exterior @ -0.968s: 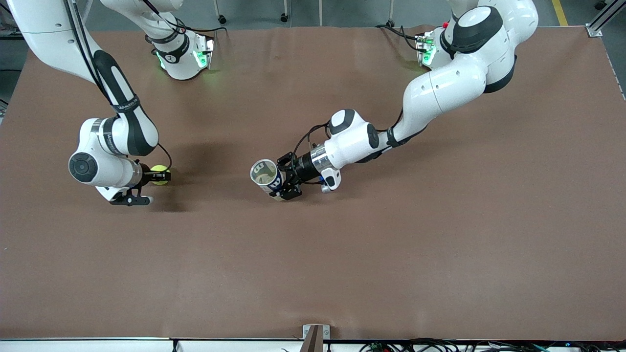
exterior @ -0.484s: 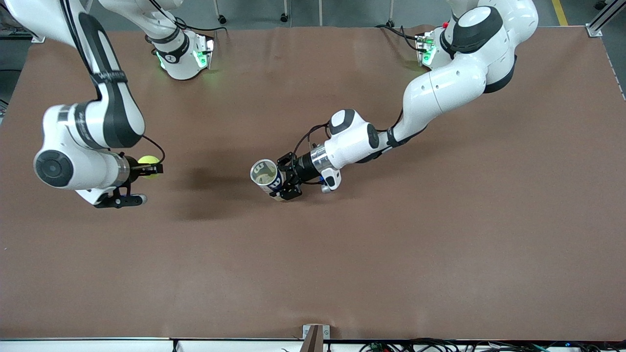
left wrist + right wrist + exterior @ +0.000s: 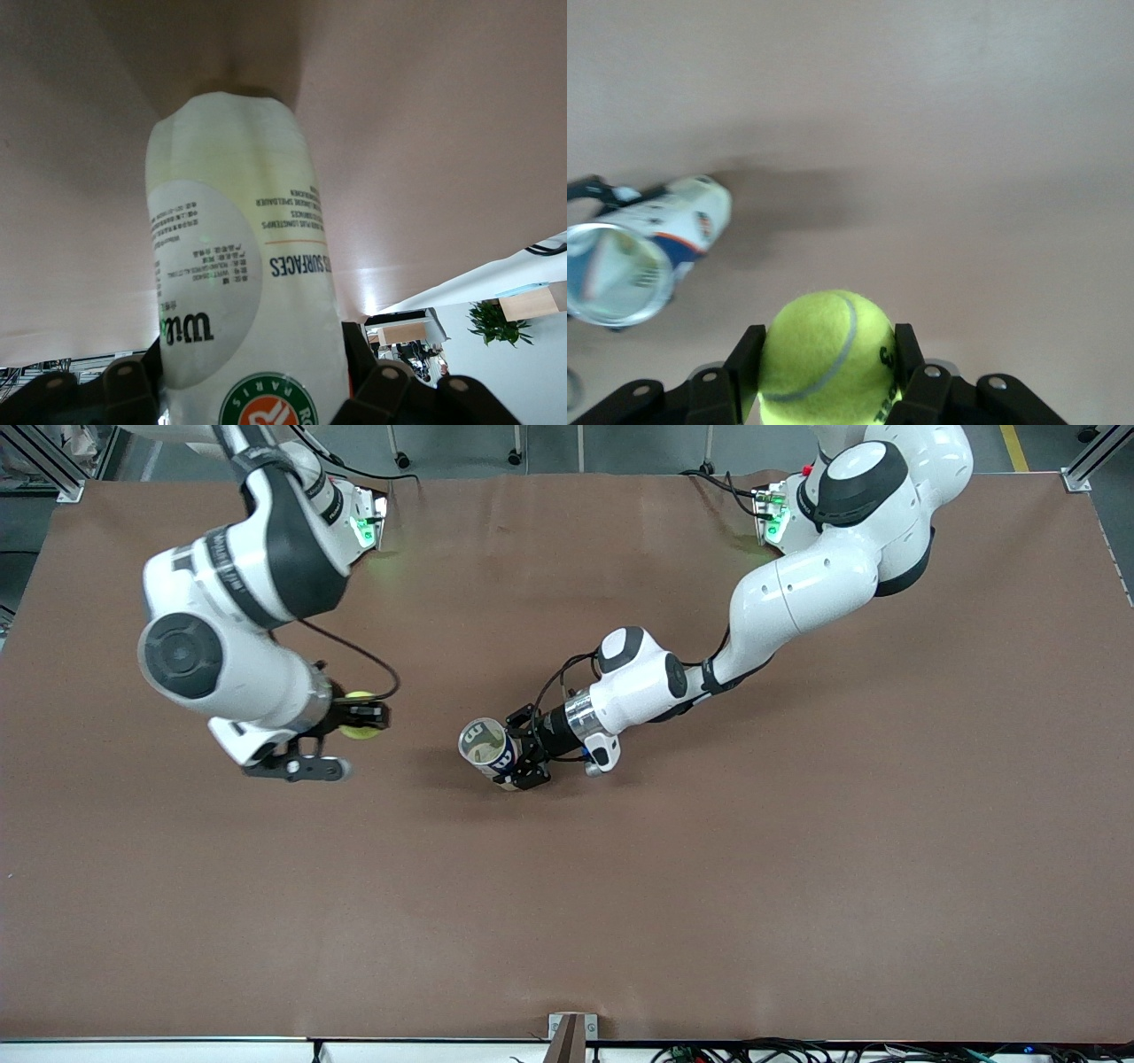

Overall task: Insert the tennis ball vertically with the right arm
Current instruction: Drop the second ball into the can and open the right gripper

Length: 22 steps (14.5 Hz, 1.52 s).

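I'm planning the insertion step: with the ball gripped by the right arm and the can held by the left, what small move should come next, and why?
Probably carry the right gripper sideways until the tennis ball is over the can. The ball is clamped but still off to the right arm's side of the can's open mouth, which the left gripper holds facing up.

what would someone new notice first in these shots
Probably the yellow-green tennis ball, gripped in the right hand up over the table toward the right arm's end. Next, the tennis ball can near the table's middle, open mouth up and tipped slightly, with the left hand clamped around it.
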{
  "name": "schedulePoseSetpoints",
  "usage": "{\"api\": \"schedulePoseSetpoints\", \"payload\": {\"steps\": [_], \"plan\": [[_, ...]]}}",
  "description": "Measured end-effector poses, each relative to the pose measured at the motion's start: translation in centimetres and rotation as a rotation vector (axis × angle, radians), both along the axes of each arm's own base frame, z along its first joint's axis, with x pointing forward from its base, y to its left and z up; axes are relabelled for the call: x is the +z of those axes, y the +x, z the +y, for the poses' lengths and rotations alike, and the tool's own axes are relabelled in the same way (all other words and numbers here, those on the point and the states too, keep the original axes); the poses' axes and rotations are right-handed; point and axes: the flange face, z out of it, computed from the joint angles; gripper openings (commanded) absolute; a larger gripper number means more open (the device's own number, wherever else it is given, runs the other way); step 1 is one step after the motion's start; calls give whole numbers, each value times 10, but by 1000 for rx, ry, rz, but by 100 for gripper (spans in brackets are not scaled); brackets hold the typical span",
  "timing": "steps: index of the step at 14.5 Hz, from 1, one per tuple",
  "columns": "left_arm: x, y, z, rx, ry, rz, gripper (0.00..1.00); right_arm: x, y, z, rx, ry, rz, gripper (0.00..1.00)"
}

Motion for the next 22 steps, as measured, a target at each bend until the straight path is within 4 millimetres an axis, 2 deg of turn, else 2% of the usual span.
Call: {"api": "schedulePoseSetpoints", "payload": {"steps": [3, 8, 14, 20, 21, 22], "plan": [[0, 0, 0, 0, 0, 0, 74, -7, 4, 45, -74, 11, -55, 35], [0, -1, -1, -1, 0, 0, 74, -22, 0, 97, -124, 40, -122, 35], [-2, -2, -1, -3, 2, 2, 74, -31, -2, 108, -118, 40, -120, 35], [-4, -3, 1, -1, 3, 4, 74, -60, -9, 127, -89, 18, -85, 38], [-4, -3, 2, -1, 3, 6, 74, -62, -9, 127, -88, 17, -83, 52], [-4, -3, 3, -1, 3, 7, 74, -63, -9, 127, -89, 16, -83, 87]]}}
